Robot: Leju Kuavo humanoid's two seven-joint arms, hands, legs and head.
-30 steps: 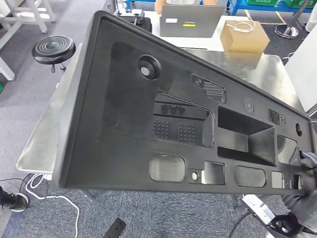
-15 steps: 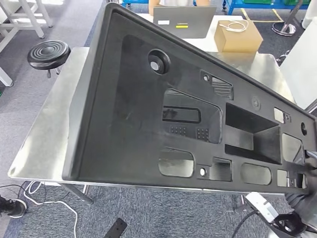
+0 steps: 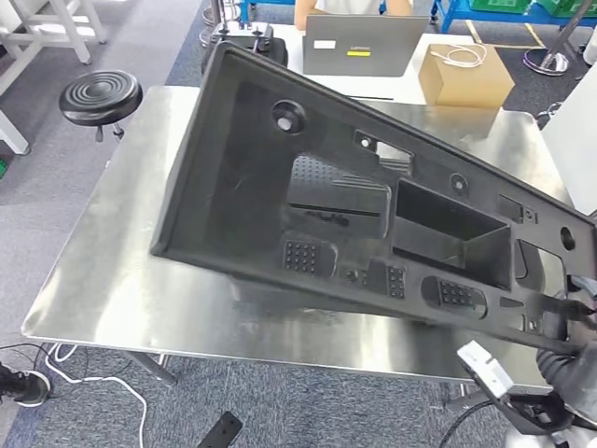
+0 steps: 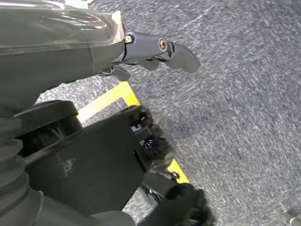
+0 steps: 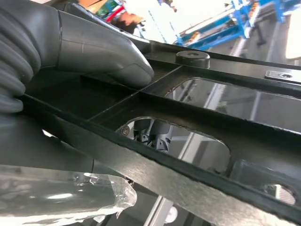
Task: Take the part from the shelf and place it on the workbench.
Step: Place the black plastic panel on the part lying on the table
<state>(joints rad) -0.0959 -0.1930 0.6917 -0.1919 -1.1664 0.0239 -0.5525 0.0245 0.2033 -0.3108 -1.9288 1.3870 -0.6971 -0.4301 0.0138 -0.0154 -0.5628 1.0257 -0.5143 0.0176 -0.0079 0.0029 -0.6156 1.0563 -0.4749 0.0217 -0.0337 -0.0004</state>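
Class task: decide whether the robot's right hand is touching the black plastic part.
Touching. The right wrist view shows the right hand with its thumb pressed flat on the black part.

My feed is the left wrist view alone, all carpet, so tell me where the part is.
Observer: The black panel hangs tilted over the metal workbench.
Operator: Report what holds it.
Observer: The right hand grips its near right end, thumb pressed on a rib.
Operator: Name what's behind the bench.
Observer: A laptop and a cardboard box.
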